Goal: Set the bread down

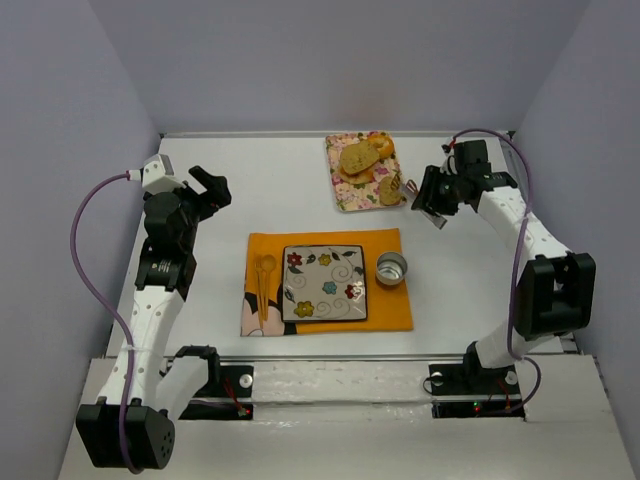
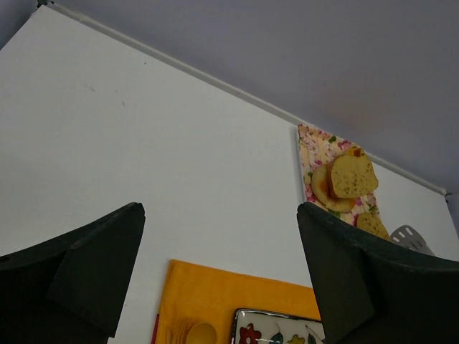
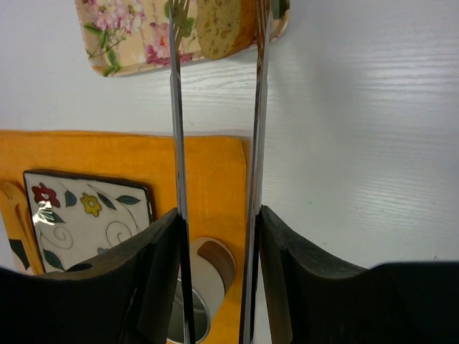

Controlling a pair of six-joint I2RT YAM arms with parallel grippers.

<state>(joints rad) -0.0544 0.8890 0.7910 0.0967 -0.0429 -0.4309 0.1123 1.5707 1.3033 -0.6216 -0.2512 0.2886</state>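
The bread [image 3: 222, 25], a small round speckled slice, lies at the near right corner of the floral tray [image 3: 122, 36]; it also shows in the top view as the bread [image 1: 390, 190]. My right gripper [image 3: 219, 215] is shut on metal tongs [image 3: 177, 107], whose two arms run forward and end on either side of the slice. I cannot tell whether the tips press on it. My left gripper [image 2: 221, 211] is open and empty, held high over the table's left side [image 1: 210, 185].
An orange mat [image 1: 330, 245] holds a patterned square plate [image 1: 325, 283], a small metal cup [image 1: 391, 267] and a wooden spoon [image 1: 265, 275]. A larger oval slice [image 1: 357, 157] and a bun [image 1: 380, 143] share the floral tray [image 1: 348, 197].
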